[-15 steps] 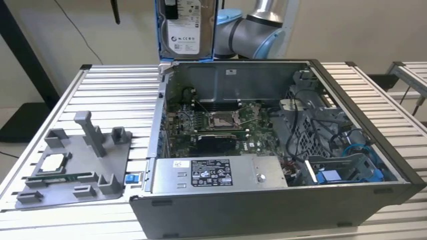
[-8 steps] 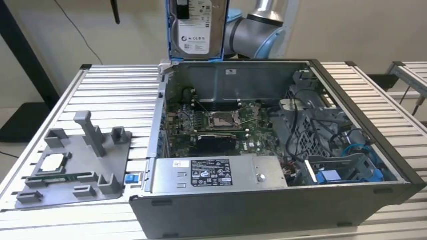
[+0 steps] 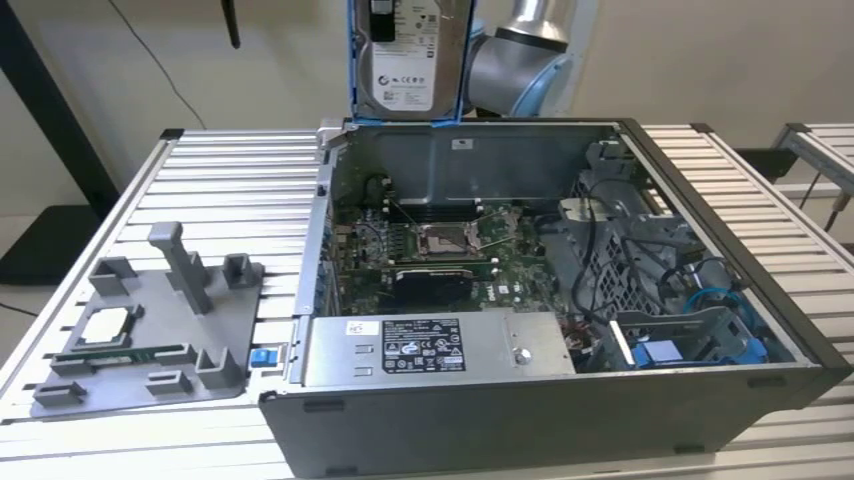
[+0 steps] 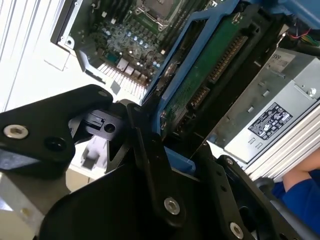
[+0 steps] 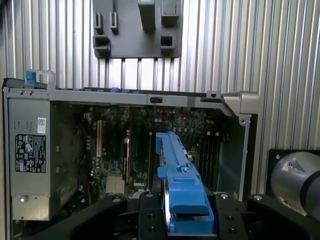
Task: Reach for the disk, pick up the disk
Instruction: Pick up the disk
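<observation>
The disk hangs upright above the back wall of the open computer case, its silver face and white label turned toward the exterior camera and blue rails along its sides. In the second wrist view its green circuit-board underside and a blue rail run between the black fingers of my gripper. The first wrist view looks down the disk's blue rail edge, with my gripper shut on it from both sides, high over the motherboard.
The open case lies on a slatted metal table, with motherboard, power supply and a blue bracket inside. A grey fixture plate with a small square chip sits at the exterior view's left. A person's blue sleeve is near.
</observation>
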